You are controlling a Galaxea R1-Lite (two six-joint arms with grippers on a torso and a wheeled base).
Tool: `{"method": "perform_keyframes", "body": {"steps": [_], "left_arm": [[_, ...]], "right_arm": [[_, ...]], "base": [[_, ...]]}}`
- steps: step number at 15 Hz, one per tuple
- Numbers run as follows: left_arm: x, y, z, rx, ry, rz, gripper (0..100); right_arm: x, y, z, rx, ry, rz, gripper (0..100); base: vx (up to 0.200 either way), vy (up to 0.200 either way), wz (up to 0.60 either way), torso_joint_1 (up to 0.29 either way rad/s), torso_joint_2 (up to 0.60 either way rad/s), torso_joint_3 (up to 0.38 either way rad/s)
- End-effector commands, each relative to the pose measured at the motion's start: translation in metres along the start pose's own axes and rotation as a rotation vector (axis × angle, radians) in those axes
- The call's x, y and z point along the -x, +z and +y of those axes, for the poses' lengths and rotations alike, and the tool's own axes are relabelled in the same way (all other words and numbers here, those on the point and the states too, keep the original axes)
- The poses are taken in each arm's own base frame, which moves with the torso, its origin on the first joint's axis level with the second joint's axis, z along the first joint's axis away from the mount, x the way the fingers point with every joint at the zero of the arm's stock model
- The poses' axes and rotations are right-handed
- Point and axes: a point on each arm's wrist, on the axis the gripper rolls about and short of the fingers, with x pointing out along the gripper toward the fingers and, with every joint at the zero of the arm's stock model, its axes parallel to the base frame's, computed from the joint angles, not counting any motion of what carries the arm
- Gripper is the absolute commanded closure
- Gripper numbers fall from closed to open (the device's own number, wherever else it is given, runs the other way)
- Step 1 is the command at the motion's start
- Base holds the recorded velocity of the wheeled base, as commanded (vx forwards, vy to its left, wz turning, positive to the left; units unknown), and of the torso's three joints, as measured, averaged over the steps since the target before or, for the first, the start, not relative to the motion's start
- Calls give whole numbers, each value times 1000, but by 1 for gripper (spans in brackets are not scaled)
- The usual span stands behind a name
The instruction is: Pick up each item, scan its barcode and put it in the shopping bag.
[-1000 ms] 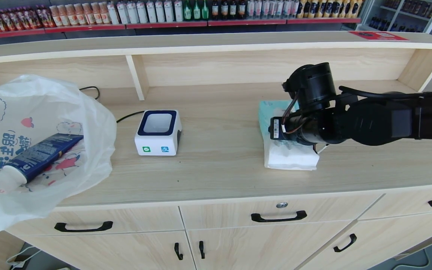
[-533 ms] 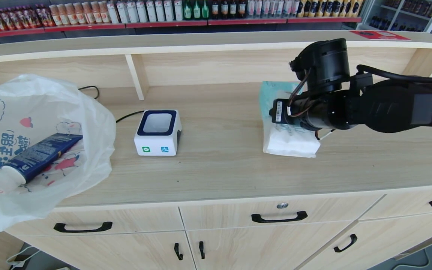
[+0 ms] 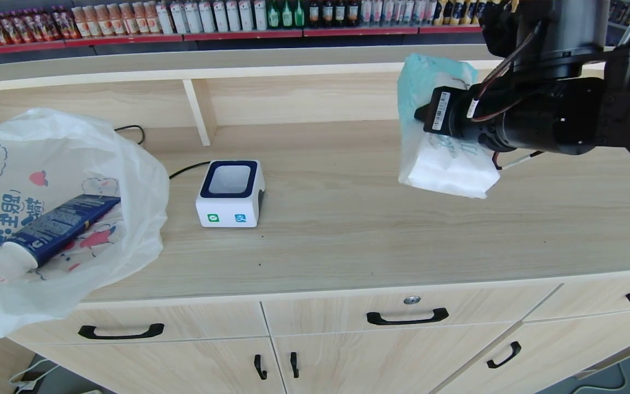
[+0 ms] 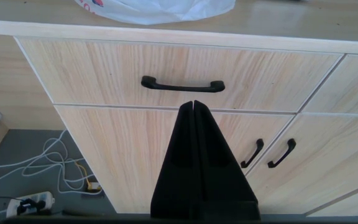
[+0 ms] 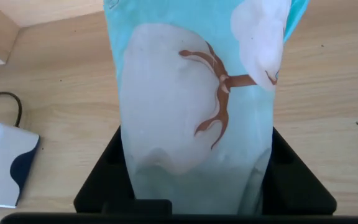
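Note:
A soft white and teal tissue pack (image 3: 446, 164) hangs in the air above the right part of the counter, and my right gripper (image 3: 430, 117) is shut on it. The right wrist view has the pack (image 5: 197, 112) between the two fingers, with a brown branch print on it. The white barcode scanner (image 3: 231, 192) with a dark window sits mid-counter, left of the pack; its corner shows in the right wrist view (image 5: 5, 165). The white printed shopping bag (image 3: 58, 208) lies at the left with a blue tube (image 3: 58, 224) inside. My left gripper (image 4: 194, 118) is shut, held high in front of the counter.
A black cable (image 3: 186, 169) runs from the scanner toward the back. A raised shelf with an upright divider (image 3: 200, 112) borders the counter behind. Bare counter (image 3: 337, 230) lies between the scanner and the pack. Drawer handles (image 4: 182, 85) face my left gripper.
My right gripper has lifted the tissue pack off the counter, up and slightly to the right. The scanner, the bag and the tube have stayed put.

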Motion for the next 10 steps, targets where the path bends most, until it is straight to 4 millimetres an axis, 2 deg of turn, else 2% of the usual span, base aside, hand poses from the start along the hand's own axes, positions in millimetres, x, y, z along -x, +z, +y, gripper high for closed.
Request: {"method": "perform_keyframes", "body": {"steps": [1,4,6,7,9,10], "left_arm": [[0,0,0,-1,0,1,100],[0,0,0,1,0,1,100],[0,0,0,1,0,1,100],[0,0,0,1,0,1,100],[0,0,0,1,0,1,100],[0,0,0,1,0,1,100]], "right_arm": [[35,17,-2,-73,41,-117,100],[84,10,-8,-78,74,-157,100],[103,11,-8,-106,123,-181,100],[119,4,-9,-145,182,-220,100],[123,-20,-17,-156,194,-248,100],[124,-24,-19,-156,197,-260,100]], "base": [[0,0,0,0,0,0],[0,0,0,0,0,0],[0,0,0,0,0,0],[0,0,0,0,0,0],[0,0,0,0,0,0],[0,0,0,0,0,0]]}}
